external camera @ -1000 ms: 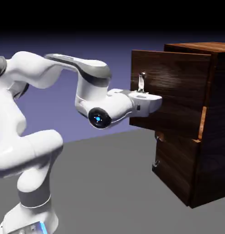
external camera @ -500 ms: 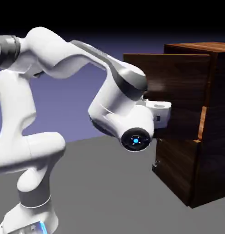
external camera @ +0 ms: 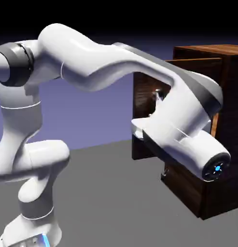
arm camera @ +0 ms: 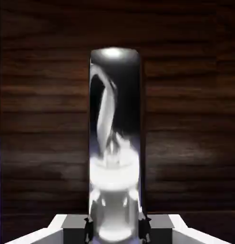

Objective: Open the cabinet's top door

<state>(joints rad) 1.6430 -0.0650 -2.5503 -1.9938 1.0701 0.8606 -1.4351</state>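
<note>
1. From here, the exterior view looks in from well back of the cabinet [external camera: 229, 144], a little above its top, taking in its front obliquely and most of the arm [external camera: 91, 60].
2. The hand view faces the cabinet's top door [external camera: 141, 91] [arm camera: 186, 105] nearly square-on, from close up.
3. Both share that door and its handle [external camera: 158, 95] [arm camera: 114, 119].

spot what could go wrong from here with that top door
The jaws grip the polished handle near one end, so they might slip along it as the door swings. The forearm crosses right in front of the open top door, so the door could bump it if pulled further.
</note>
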